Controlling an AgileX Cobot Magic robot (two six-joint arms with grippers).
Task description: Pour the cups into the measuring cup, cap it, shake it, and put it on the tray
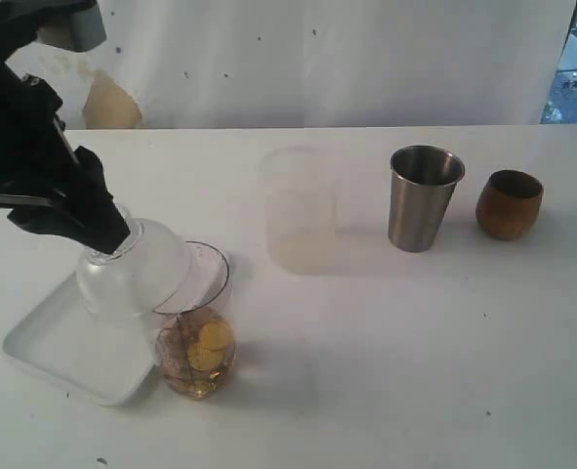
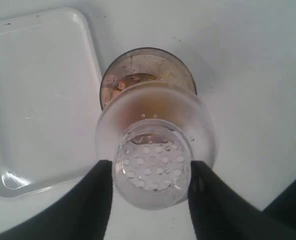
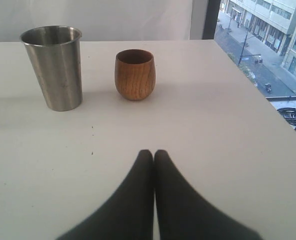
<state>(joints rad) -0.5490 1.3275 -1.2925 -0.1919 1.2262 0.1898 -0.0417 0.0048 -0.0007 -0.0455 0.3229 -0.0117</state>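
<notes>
The clear measuring cup stands on the table beside the tray's right edge, with yellowish pieces and liquid in its bottom. My left gripper is shut on the narrow perforated end of a clear domed cap, which it holds tilted with the wide mouth over the cup's rim. In the left wrist view, the black fingers press both sides of the cap above the measuring cup. The steel tumbler and brown cup stand at the back right. My right gripper is shut and empty in front of the tumbler and cup.
The white tray lies at the front left, partly under the cap, and its bare floor shows in the left wrist view. A frosted translucent cup stands mid-table behind the measuring cup. The table's far edge meets a white backdrop.
</notes>
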